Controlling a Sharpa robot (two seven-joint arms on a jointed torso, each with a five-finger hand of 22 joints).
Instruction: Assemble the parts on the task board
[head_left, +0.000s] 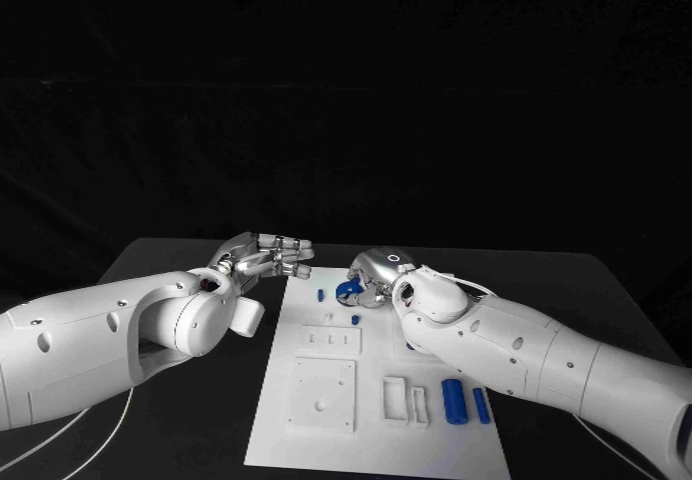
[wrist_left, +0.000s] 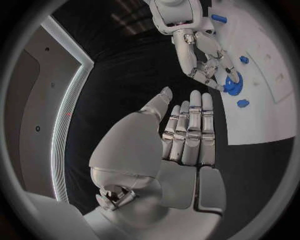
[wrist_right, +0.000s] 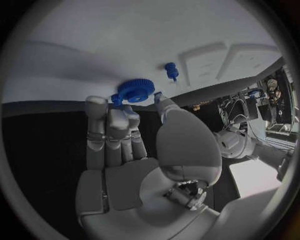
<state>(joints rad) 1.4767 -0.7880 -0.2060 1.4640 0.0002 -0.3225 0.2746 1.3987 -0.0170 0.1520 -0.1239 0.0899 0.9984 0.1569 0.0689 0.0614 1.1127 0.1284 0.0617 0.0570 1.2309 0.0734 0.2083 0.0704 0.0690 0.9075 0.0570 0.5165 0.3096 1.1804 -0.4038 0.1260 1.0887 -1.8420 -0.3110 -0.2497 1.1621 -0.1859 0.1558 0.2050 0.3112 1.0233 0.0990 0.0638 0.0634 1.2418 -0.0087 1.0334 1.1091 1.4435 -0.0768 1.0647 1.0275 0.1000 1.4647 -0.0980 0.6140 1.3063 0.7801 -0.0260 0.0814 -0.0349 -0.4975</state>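
Observation:
The white task board (head_left: 433, 440) lies lengthwise in the middle of the table. A blue gear (head_left: 349, 291) lies flat near its far end. My right hand (head_left: 381, 274) hovers over that end. Its fingertips (wrist_right: 112, 107) and thumb pinch the gear (wrist_right: 135, 90) at the rim. The left wrist view shows the same hand (wrist_left: 209, 62) bent down onto the gear (wrist_left: 232, 86). My left hand (head_left: 268, 256) floats just off the board's far left corner. Its fingers (wrist_left: 190, 127) are stretched out with nothing in them.
A small blue part (head_left: 320, 296) lies left of the gear, and a small peg (head_left: 356, 319) stands just nearer. Two blue cylinders (head_left: 456, 400) lie near the board's front right. Raised white blocks (head_left: 320, 395) and slotted pieces (head_left: 404, 400) occupy its near half.

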